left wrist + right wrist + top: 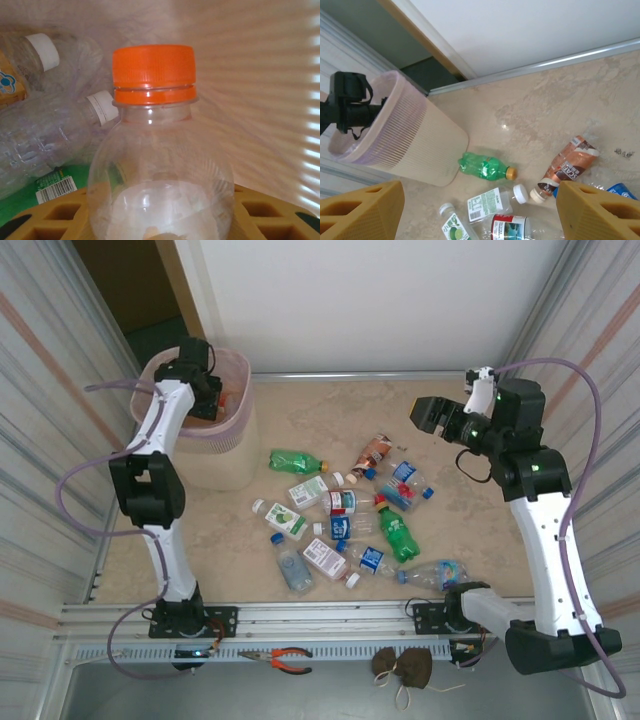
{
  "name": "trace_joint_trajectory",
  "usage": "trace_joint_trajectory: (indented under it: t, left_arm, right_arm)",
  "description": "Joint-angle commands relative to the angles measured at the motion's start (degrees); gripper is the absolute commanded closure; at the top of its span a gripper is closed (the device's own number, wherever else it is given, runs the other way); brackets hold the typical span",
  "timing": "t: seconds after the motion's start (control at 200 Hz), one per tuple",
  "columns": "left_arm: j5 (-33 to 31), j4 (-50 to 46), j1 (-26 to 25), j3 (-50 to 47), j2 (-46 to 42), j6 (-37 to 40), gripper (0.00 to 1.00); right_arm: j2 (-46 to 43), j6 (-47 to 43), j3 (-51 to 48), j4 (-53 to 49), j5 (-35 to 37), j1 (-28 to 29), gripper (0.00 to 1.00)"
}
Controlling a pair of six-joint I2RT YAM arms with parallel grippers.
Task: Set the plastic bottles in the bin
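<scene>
The left arm (163, 418) and the right arm (545, 530) share one build: glossy white link shells joined by chunky black joint housings. A lavender cable (66, 495) trails in a loose loop beside each. Small green lights (533, 467) glow on the right arm's black joints. The fingers (362, 212) are mustard-yellow blocks moulded with square pockets.

Left gripper (205, 400) half open (right gripper (428, 416) agape)

A robot test cell, this: left arm (150, 490) and right arm (545, 520) bolted to an aluminium rail (330, 615), ribbed panels (50, 370) walling the desk (330, 420), pliers (285, 658) up front
</scene>
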Motion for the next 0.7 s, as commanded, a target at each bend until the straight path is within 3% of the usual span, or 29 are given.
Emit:
trace_joint_trajectory:
  t: [0.0, 0.356, 0.696]
  left_arm:
    - [1.04, 0.90, 0.47, -1.38, 1.56, -2.53, 0.50]
    - [1.27, 1.13, 0.41, -1.68, 0.57, -2.53, 0.32]
    - [1.72, 1.02, 0.17, -0.05, -2.06, -2.85, 0.28]
  right_arm:
    - [0.03, 1.33, -0.51, 0.51, -1.40, -0.69, 0.22]
    - [1.49, 0.89, -2.48, -0.36, -2.01, -0.72, 0.22]
    - [3.62, 0.40, -3.34, -1.22, -1.16, -0.73, 0.23]
